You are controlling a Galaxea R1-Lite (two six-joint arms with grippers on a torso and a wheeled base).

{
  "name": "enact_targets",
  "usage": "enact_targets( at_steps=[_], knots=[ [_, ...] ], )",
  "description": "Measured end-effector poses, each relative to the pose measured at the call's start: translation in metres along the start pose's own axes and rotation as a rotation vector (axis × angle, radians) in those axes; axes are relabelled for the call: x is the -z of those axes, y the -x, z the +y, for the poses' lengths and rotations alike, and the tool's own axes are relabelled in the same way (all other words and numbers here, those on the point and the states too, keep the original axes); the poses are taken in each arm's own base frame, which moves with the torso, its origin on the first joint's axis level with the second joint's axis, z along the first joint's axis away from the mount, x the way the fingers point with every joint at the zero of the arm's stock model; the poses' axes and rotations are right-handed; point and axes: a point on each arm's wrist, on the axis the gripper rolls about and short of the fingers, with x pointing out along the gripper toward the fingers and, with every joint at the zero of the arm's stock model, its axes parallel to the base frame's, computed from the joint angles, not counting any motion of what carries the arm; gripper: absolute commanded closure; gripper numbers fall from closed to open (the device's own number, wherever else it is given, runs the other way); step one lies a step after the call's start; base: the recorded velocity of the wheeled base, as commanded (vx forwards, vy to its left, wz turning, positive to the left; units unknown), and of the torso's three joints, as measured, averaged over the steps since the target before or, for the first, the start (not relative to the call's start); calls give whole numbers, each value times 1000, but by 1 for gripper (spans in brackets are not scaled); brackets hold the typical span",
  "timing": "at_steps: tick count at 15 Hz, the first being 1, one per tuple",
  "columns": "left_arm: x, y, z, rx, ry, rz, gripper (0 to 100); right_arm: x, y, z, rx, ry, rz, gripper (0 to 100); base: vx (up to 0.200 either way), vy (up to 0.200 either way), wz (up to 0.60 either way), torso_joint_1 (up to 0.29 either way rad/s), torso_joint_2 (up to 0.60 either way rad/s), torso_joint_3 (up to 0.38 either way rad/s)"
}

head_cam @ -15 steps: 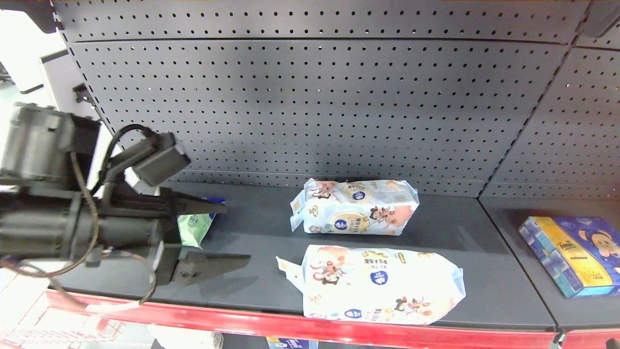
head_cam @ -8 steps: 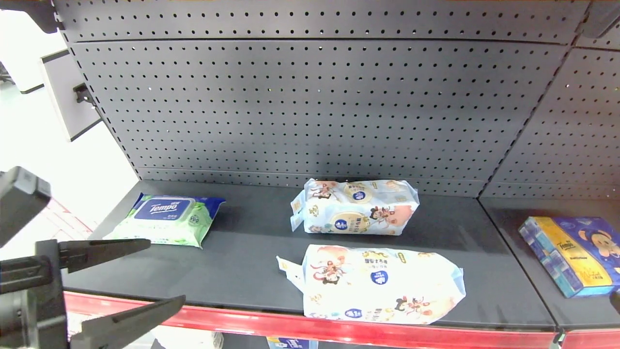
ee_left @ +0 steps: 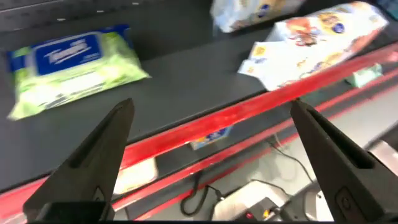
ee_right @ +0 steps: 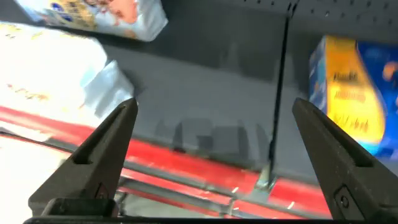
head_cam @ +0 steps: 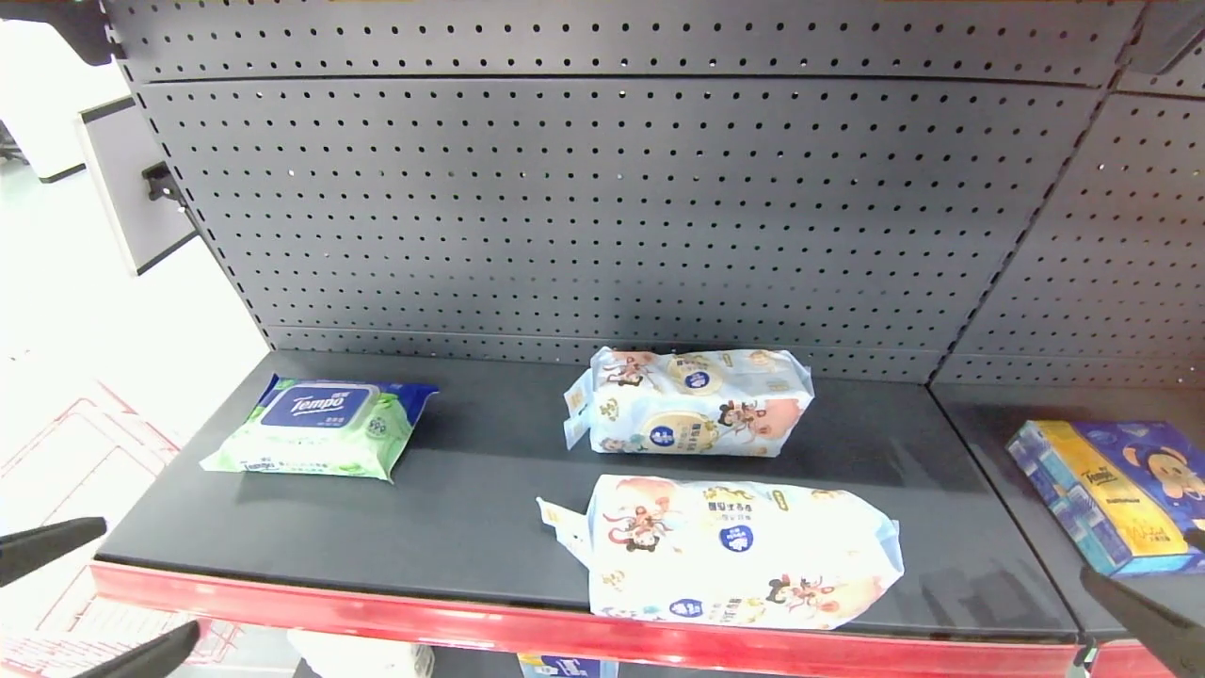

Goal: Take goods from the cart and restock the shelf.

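In the head view the dark shelf (head_cam: 471,508) carries four goods: one green wipes pack (head_cam: 320,428) and two cartoon-printed packs in this bay, and one tissue box (head_cam: 1116,494) in the next bay to the right. The green wipes pack lies flat at the left, its long axis roughly along the shelf front. The rear white pack (head_cam: 692,402) and the front white pack (head_cam: 739,551) lie one behind the other, both lengthwise left to right. The tissue box slants front to back. The left gripper (head_cam: 99,595) hangs off the shelf's lower left corner. In the left wrist view its fingers are spread wide and hold nothing, above the red edge (ee_left: 249,115). In the right wrist view the right gripper (ee_right: 214,106) is likewise splayed and empty, between the front white pack and the tissue box.
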Motion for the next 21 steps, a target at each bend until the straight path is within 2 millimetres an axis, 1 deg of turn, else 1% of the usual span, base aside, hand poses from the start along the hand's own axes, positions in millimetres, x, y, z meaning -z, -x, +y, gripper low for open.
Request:
enact_targets(
  at_steps=[1,3,6,10,12,16,21],
  knots=[
    [5,7,0,-33,4,-4,0,-5,-9,-4,21,41,2,0,0,0,0,0,0,0],
    [15,18,0,-63,7,-5,0,-9,-24,-8,37,95,31,0,0,0,0,0,0,0],
    [28,29,0,-125,7,-32,0,-6,-39,0,-60,123,89,0,0,0,0,0,0,0],
    [41,38,0,-170,7,-70,0,-4,-54,1,-99,131,157,0,0,0,0,0,0,0],
    [43,41,0,-179,7,-86,0,-2,-59,3,-116,132,183,0,0,0,0,0,0,0],
    [45,44,0,-183,6,-102,0,0,-69,15,-216,166,219,0,0,0,0,0,0,0],
    [45,46,0,-184,6,-111,0,-10,-89,18,-245,202,241,0,0,0,0,0,0,0]
  ],
)
